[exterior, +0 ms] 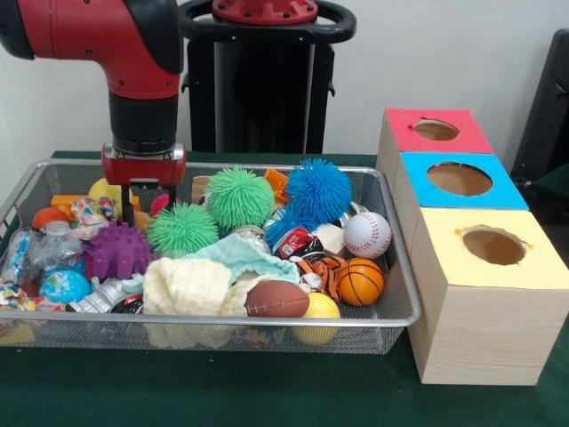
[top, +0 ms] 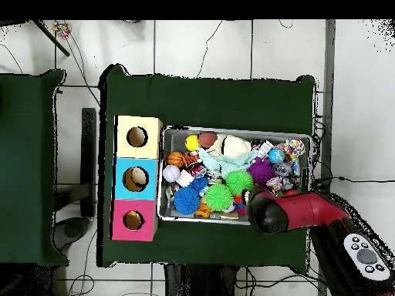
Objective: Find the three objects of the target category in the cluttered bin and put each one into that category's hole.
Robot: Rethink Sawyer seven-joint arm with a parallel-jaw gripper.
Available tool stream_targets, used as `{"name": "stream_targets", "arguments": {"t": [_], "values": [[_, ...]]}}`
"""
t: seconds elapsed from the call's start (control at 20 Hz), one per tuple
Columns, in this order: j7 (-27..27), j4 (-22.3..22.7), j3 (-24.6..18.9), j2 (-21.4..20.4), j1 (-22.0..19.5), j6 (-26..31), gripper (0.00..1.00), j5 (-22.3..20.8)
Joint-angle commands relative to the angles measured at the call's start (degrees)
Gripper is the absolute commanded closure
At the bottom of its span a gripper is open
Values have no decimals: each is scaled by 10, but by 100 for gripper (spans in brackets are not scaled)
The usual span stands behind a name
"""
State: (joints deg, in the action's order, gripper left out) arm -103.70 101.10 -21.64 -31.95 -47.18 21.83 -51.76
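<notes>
The wire mesh bin (exterior: 267,318) sits on the green table, full of toys; it also shows in the overhead view (top: 235,129). An orange plush with black tiger stripes (exterior: 320,269) lies near the bin's front right, half buried beside a basketball (exterior: 360,282). A tan thing (exterior: 202,188) shows at the back behind a green pom ball; I cannot tell if it is plush. My gripper (exterior: 148,203) hangs open over the bin's far left corner, its fingers down among the toys. The arm (top: 297,210) hides it from overhead. The red-surround hole (exterior: 436,130) tops the farthest box (top: 133,220).
Green pom balls (exterior: 238,197) (exterior: 182,229), a blue one (exterior: 318,189) and a purple one (exterior: 118,251) fill the bin's middle. A football (exterior: 276,300) and cream cloth (exterior: 187,286) lie toward the front, a baseball behind the basketball. Blue-surround (exterior: 459,179) and yellow-surround (exterior: 493,245) holes stand nearer.
</notes>
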Motion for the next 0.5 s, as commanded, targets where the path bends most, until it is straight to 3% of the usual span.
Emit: {"name": "stream_targets", "arguments": {"t": [0.05, 0.5], "values": [[21, -54, 2, 33, 13, -35, 0, -50], [21, -75, 25, 45, 31, 2, 0, -57]]}}
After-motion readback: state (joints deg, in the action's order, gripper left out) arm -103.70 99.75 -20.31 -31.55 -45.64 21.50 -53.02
